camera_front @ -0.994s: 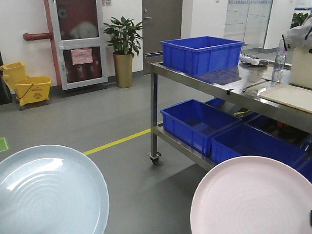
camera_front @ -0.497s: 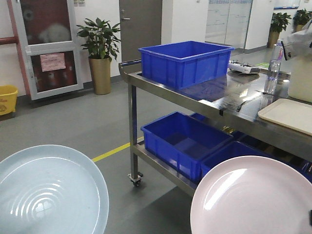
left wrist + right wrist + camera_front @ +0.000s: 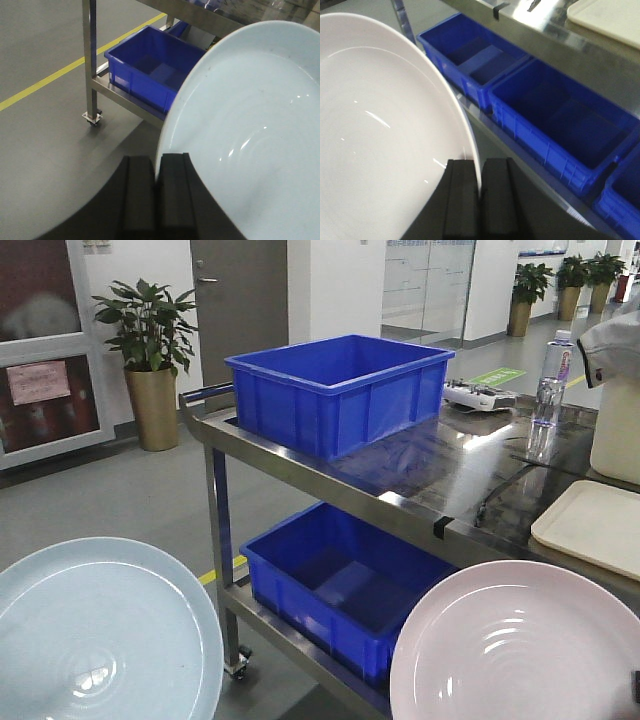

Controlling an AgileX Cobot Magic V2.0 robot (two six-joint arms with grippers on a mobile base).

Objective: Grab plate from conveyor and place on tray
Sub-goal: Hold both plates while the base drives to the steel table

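Note:
The pale pink plate (image 3: pixel 515 645) fills the lower right of the front view, held by its rim. My right gripper (image 3: pixel 480 175) is shut on the plate (image 3: pixel 380 135), one finger on each side of the rim. My left gripper (image 3: pixel 156 172) is shut the same way on a pale blue plate (image 3: pixel 250 115), which sits lower left in the front view (image 3: pixel 100 635). The cream tray (image 3: pixel 595 525) lies on the steel table at the right, beyond the pink plate; its corner also shows in the right wrist view (image 3: pixel 607 17). The conveyor is out of view.
A wheeled steel table (image 3: pixel 430 475) stands ahead. On it are a blue crate (image 3: pixel 340 390), a water bottle (image 3: pixel 547 380), a controller (image 3: pixel 478 395) and a tall cream tub (image 3: pixel 615 430). More blue crates (image 3: pixel 340 580) fill its lower shelf. A potted plant (image 3: pixel 150 340) stands by the wall.
The table and its crates have slid left and grown nearer in the front view, and more of the tray shows. Both plates stay held in the same places.

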